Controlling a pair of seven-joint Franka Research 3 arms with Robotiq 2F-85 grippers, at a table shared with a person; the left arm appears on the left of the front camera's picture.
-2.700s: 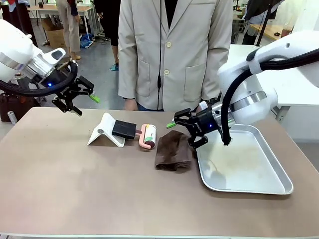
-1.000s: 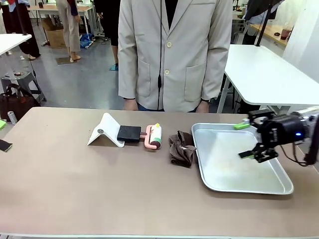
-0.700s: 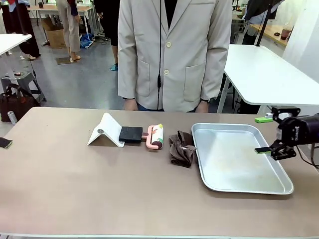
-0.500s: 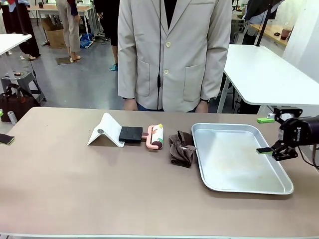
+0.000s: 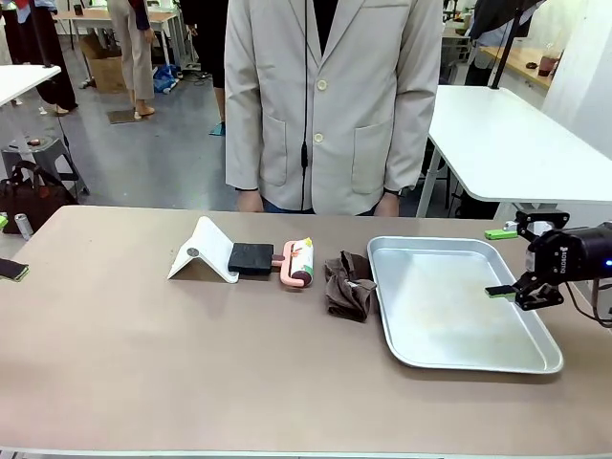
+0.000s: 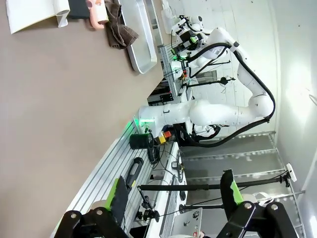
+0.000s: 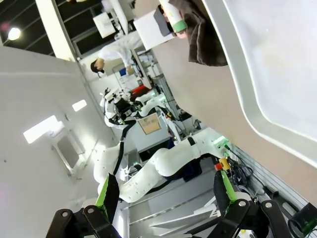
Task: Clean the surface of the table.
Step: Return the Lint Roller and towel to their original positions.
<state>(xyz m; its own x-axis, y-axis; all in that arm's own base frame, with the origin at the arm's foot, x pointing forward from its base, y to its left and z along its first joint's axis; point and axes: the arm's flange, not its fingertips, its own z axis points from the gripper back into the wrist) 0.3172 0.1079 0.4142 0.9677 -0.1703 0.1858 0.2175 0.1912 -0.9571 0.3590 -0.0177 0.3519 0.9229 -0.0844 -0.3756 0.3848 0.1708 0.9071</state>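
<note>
The taupe-brown table spans the front view. In a row on it lie a white folded stand, a black block, a pink lint roller and a crumpled brown cloth. My right gripper hovers open at the right rim of the silver tray, holding nothing. My left gripper shows just its fingertips at the table's left edge. Each wrist view has its own gripper open and empty: left gripper, right gripper. The left wrist view looks along the table.
A person in a beige jacket stands at the far edge behind the row of things, hands low at the table edge. A white-topped table stands at the back right. In the right wrist view the tray and the cloth lie ahead.
Both arms have drawn back from the middle to the table's sides. The cloth, flat before, now lies crumpled. Over the last second the right gripper hardly moved.
</note>
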